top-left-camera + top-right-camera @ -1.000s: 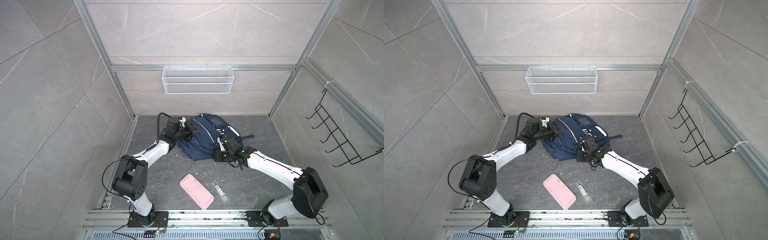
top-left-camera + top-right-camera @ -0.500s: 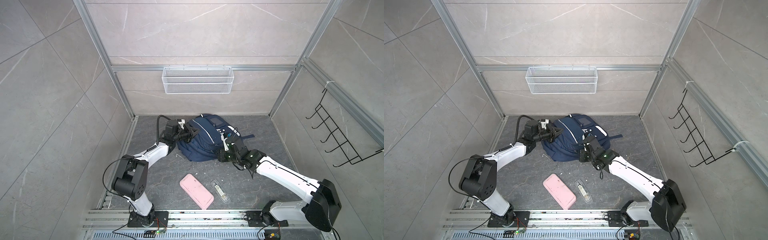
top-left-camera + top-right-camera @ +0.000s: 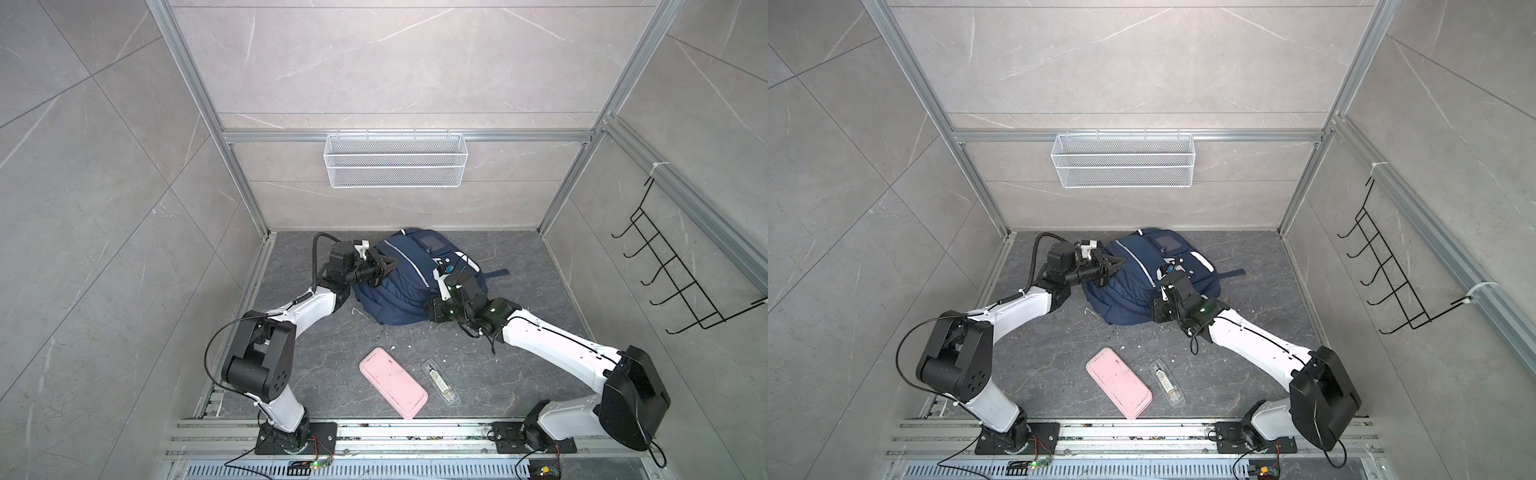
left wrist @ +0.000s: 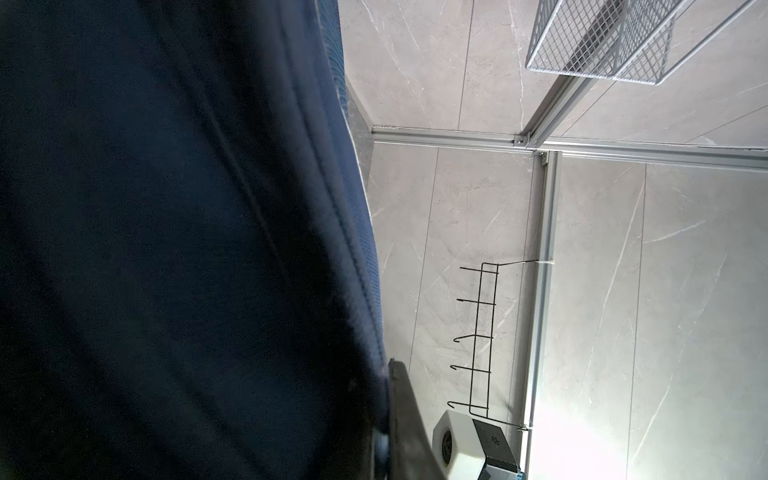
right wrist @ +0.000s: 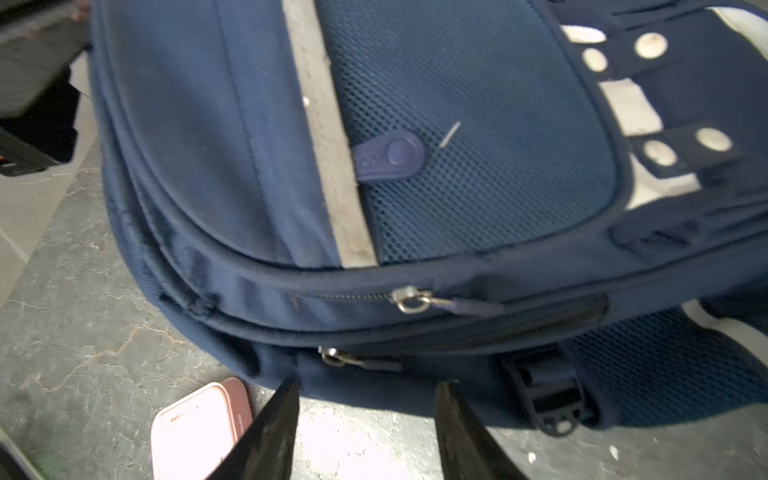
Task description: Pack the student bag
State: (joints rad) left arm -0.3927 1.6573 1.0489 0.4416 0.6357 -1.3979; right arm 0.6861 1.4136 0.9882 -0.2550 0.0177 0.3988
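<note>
— Can any writing be read?
— Raised letters are seen on a blue rubber tab point(image 5: 388, 156) on the student bag point(image 3: 399, 286), but they are too blurred to be read.
— Where is the bag found?
— It is laid flat on the dark, stone-patterned floor point(image 3: 540, 291), near the back wall and between the two arms in both top views. Two zips are seen along one edge, each fitted with a metal pull point(image 5: 409, 300).
— How are the grippers set?
— The left gripper point(image 3: 388, 262) is pressed tight on the bag's left edge, with fabric pinched. The right gripper point(image 5: 368, 388) is set partly apart just off the zipped edge. Nothing is gripped by it, and bare floor is seen between its fingers.
— And the room?
— A pink case point(image 3: 393, 382) and a clear packet point(image 3: 440, 383) are laid side by side on the floor, nearer the arm bases and well apart from the bag. The space is walled with pale grey marbled tiles framed in aluminium rails. A white wire basket point(image 3: 395, 160) is hung on the back wall, and a black hook rack point(image 3: 681, 274) on the right wall.
</note>
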